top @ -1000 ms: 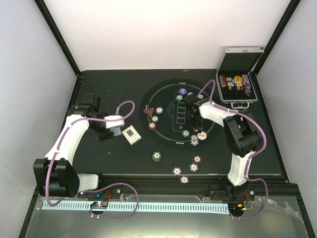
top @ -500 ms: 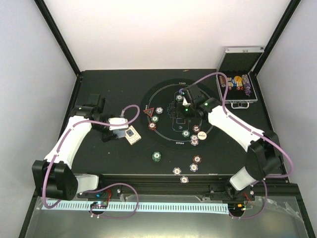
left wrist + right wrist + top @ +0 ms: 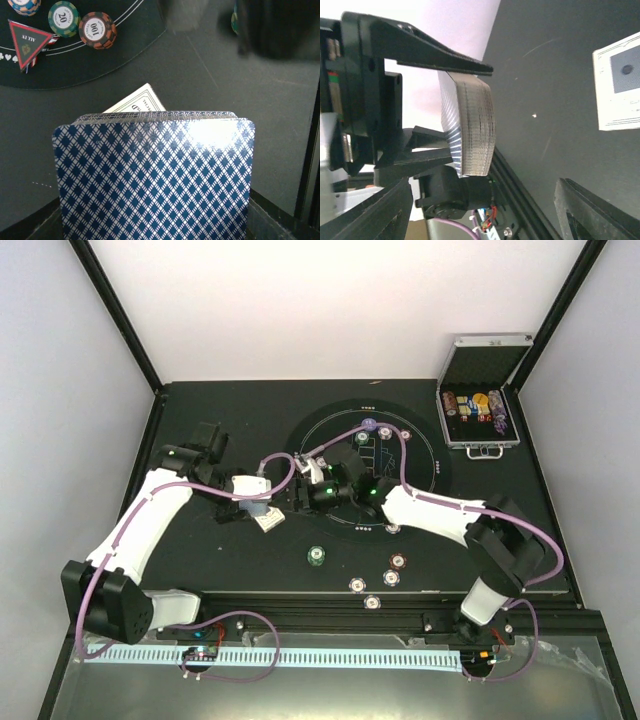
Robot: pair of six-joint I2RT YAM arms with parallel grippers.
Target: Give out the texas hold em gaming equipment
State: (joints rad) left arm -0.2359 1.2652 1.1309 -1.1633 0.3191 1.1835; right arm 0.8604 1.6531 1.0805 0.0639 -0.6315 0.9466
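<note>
Black fingers of the left gripper clamp an upright blue diamond-backed deck of playing cards. Just beyond it lies a cream card box. Farther off sit a red-brown "100" chip, a green "20" chip and a red triangular marker. The right gripper faces the deck, jaws spread and empty.

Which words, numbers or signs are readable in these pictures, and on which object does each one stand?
"20": green chip.
"100": red-brown chip.
Upside-down letters, perhaps "ALL IN", uncertain: red triangular marker.
Too small to read: print on the cream box behind the deck.
Too small to read: the other chips in the top view.
</note>
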